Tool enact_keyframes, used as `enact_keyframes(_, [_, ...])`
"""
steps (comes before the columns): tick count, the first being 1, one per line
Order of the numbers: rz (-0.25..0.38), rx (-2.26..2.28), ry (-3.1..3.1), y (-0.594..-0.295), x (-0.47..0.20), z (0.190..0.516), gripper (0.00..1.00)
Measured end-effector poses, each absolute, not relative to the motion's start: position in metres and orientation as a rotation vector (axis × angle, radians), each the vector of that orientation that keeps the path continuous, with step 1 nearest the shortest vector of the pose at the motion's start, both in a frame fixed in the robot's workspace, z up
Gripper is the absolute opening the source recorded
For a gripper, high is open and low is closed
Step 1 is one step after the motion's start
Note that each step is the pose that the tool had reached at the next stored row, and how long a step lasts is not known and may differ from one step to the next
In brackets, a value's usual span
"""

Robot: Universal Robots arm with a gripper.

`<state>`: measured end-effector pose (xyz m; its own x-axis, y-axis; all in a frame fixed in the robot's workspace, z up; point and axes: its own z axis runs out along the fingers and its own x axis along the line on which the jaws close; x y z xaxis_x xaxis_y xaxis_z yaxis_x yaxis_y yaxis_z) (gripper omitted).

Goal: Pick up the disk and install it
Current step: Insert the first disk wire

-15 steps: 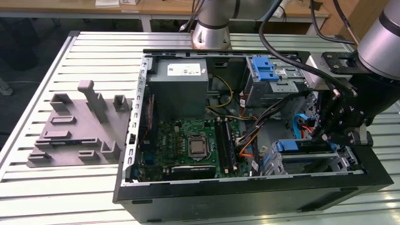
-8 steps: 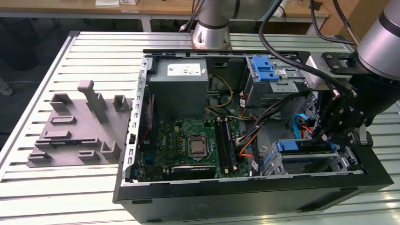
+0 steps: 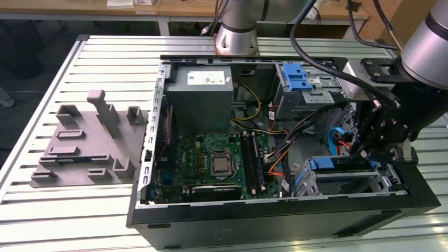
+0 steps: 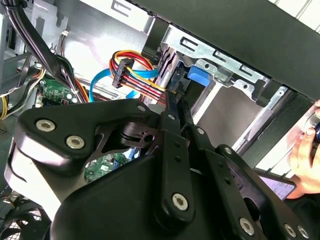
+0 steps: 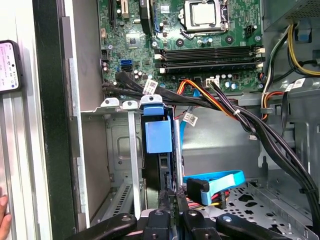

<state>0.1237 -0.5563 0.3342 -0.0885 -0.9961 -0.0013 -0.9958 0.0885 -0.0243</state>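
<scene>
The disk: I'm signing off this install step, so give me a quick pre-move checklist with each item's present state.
1. Disk in the drive cage: ok. In the first wrist view the disk stands on edge between the walls of the drive cage.
2. Disk fully seated: cannot tell.
3. End effector lined up: ok. The end effector sits right at the disk's outer edge.
4. Blue data cable clear: cannot tell. The blue data cable lies loose, close beside the end effector.
5. People clear: not ok. In the second wrist view a hand is near the case's edge.
</scene>
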Motion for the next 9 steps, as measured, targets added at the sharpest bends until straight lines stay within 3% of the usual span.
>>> enact_keyframes(9, [-0.026, -2.109, 2.305, -0.5573, 0.1240, 0.3346, 0.16])
